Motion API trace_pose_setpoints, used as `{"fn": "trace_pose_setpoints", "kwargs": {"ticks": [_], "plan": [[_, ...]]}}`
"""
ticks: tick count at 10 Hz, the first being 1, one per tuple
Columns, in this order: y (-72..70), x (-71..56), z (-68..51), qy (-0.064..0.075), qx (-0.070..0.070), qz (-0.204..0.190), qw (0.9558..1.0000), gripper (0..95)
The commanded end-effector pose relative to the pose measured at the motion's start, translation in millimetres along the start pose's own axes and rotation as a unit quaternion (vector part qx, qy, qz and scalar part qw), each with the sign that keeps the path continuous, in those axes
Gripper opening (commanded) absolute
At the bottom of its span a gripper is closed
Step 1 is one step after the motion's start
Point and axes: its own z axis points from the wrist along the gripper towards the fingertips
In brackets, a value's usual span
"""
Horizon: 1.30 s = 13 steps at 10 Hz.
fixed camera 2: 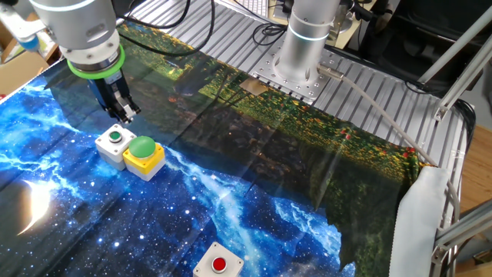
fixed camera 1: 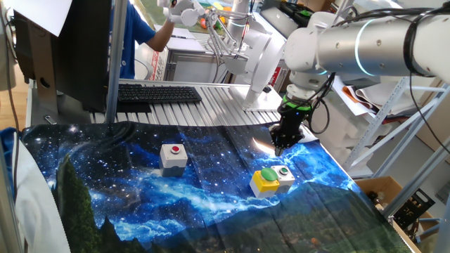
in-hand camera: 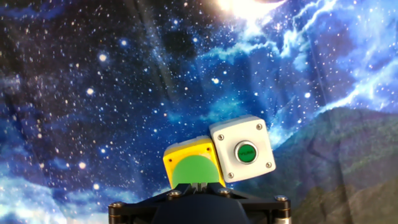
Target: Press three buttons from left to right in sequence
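Observation:
The grey box with the red button (fixed camera 1: 174, 156) sits at the left on the starry cloth; it also shows in the other fixed view (fixed camera 2: 219, 265). The yellow box with the large green dome (fixed camera 1: 267, 179) (fixed camera 2: 143, 154) (in-hand camera: 193, 167) touches the small grey box with the tiny green button (fixed camera 1: 285, 175) (fixed camera 2: 114, 141) (in-hand camera: 243, 150) at the right. My gripper (fixed camera 1: 280, 145) (fixed camera 2: 125, 115) (in-hand camera: 199, 185) hangs above the cloth just behind this pair, touching neither. Its fingertips are pressed together and hold nothing. In the hand view they overlap the green dome's near edge.
A black keyboard (fixed camera 1: 159, 93) lies on the slatted metal table (fixed camera 1: 211, 105) behind the cloth. The arm's base (fixed camera 2: 296, 61) stands on a plate at the table's edge. A person in blue (fixed camera 1: 137, 35) is at the back left. Shelving frames (fixed camera 1: 394, 140) stand at the right.

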Motion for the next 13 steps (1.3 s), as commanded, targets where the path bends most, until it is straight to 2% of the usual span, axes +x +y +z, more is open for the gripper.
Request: {"fn": "trace_pose_setpoints", "kwargs": {"ticks": [1, 3, 8, 10, 12, 13], "plan": [[-0.6, -0.6, 0.7, -0.003, 0.005, -0.006, 1.0000, 0.0], [-0.3, -2.8, 2.6, -0.004, 0.005, -0.008, 0.9999, 0.0], [-0.3, -2.8, 2.6, -0.019, -0.003, 0.020, 0.9996, 0.0], [-0.3, -2.8, 2.6, -0.030, -0.002, 0.021, 0.9993, 0.0], [-0.3, -2.8, 2.6, -0.043, -0.008, 0.013, 0.9990, 0.0], [-0.3, -2.8, 2.6, -0.048, -0.007, -0.003, 0.9988, 0.0]]}}
